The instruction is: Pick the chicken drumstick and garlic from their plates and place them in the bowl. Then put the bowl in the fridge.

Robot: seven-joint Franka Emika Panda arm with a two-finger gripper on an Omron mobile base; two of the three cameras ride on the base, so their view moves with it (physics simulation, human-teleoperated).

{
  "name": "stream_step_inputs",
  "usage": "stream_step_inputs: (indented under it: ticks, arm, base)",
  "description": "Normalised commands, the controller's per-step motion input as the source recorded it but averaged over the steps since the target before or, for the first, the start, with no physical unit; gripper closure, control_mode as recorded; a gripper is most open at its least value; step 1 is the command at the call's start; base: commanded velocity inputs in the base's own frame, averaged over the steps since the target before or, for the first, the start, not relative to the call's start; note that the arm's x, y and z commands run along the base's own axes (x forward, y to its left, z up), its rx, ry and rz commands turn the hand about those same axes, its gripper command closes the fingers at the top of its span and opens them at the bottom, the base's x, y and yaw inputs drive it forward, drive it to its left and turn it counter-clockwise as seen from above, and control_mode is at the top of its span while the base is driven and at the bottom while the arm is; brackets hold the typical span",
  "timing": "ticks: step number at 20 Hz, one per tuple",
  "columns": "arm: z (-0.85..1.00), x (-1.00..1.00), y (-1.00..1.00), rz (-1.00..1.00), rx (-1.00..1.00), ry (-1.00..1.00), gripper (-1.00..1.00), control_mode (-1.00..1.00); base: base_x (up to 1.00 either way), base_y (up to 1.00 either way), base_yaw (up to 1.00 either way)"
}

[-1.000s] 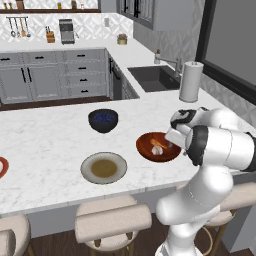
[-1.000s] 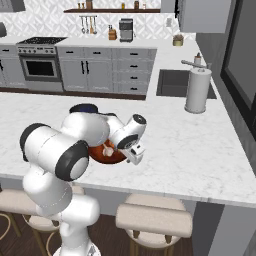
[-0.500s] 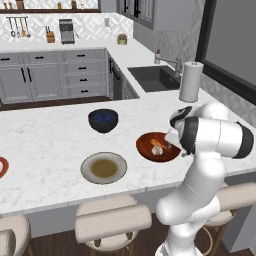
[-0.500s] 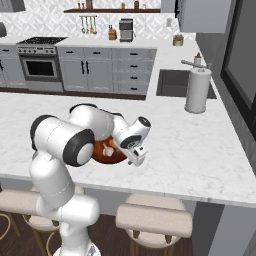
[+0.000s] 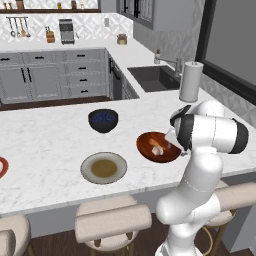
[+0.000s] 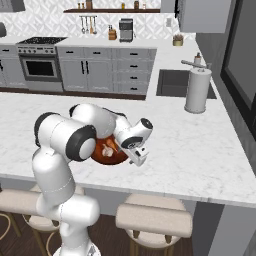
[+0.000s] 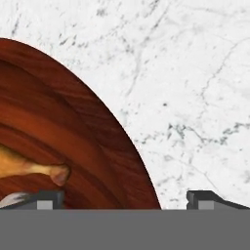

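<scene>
I take the bowl point(image 5: 159, 147) as landmark: it sits on the marble counter point(image 5: 50, 150), near its front edge. Inside it lie the chicken drumstick point(image 7: 29, 168) and the garlic point(image 5: 158, 150). My tool point(image 6: 138, 155), released and wide, straddles the bowl's rim on the sink side, ready for a rim grasp.

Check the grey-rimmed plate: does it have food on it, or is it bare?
Bare. The grey-rimmed plate shows just its brown centre; the drumstick and garlic lie in the reddish-brown bowl.
</scene>
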Motion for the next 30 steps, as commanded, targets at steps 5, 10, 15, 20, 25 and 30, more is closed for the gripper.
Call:
stream_step_inputs:
  ticks: [5, 10, 15, 20, 25, 30]
  arm:
    - [0.00, 0.00, 0.13, -0.02, 0.00, -0.02, 1.00, -1.00]
    - [0.00, 0.00, 0.02, 0.00, 0.00, 0.00, 1.00, -1.00]
    - [0.18, 0.00, 0.08, -0.05, -0.04, 0.00, 1.00, -1.00]
    - [0.56, -0.16, 0.03, -0.12, -0.03, 0.00, 1.00, -1.00]
    - [0.52, -0.33, 0.09, -0.13, -0.08, 0.02, 1.00, -1.00]
    - [0.59, -0.85, 0.16, -0.08, -0.14, 0.00, 1.00, -1.00]
  base:
    - [0.00, 0.00, 0.00]
    - [0.00, 0.00, 0.00]
    - [0.00, 0.00, 0.00]
    - [0.00, 0.00, 0.00]
    - [0.00, 0.00, 0.00]
    - [0.00, 0.00, 0.00]
